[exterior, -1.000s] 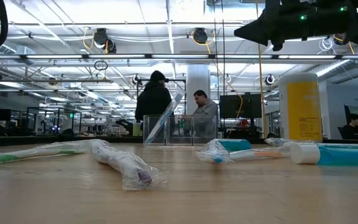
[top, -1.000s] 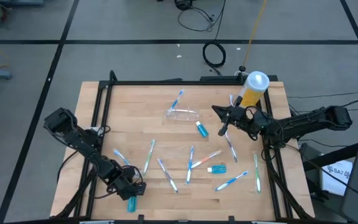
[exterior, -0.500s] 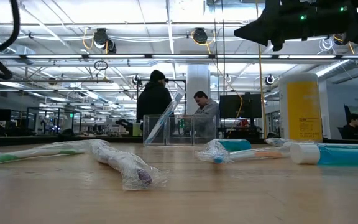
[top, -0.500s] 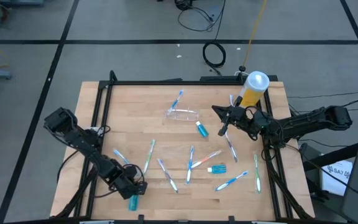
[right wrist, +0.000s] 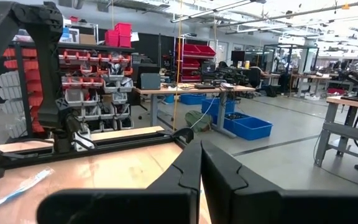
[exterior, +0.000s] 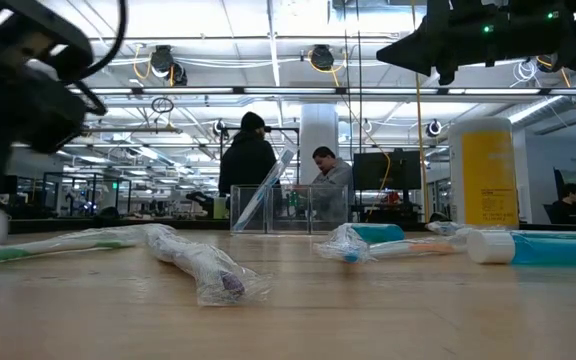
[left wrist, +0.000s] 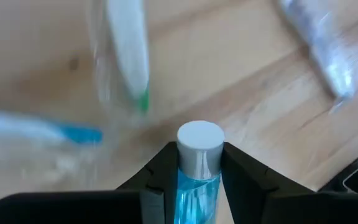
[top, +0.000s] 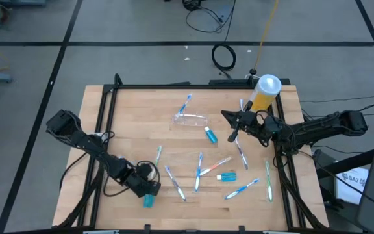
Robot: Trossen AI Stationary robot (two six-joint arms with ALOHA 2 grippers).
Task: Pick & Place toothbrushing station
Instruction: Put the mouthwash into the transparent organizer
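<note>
My left gripper [top: 145, 189] is near the table's front left, shut on a teal toothpaste tube with a white cap [left wrist: 199, 142], which also shows in the high view [top: 149, 200]. My right gripper [top: 228, 117] hovers shut and empty above the table's far right, beside the yellow bottle [top: 263, 93]; its fingers [right wrist: 201, 158] are closed together. The clear cup [top: 192, 119] sits at the far middle with a toothbrush [top: 186, 102] at it. Two more teal tubes [top: 210, 134] [top: 227, 176] and several toothbrushes [top: 198, 170] lie flat on the wood. My left gripper pinches the teal tube between its two fingers [left wrist: 165, 169], one on each side of the tube just behind the white cap [left wrist: 199, 138]. The fingers cross the tube. The tube's body sticks out from the fingers, toward the table's near edge.
The yellow bottle with a white cap stands at the far right corner. Wrapped toothbrushes [exterior: 193, 262] lie scattered over the table's middle and right [top: 268, 179]. A black frame [top: 102, 110] edges the table. People stand in the room behind [exterior: 248, 155].
My left gripper has carried the teal tube from the table's near left edge toward the right and a little toward the far edge, turning as it went. It has come into the low view at the left. The right arm has kept still.
</note>
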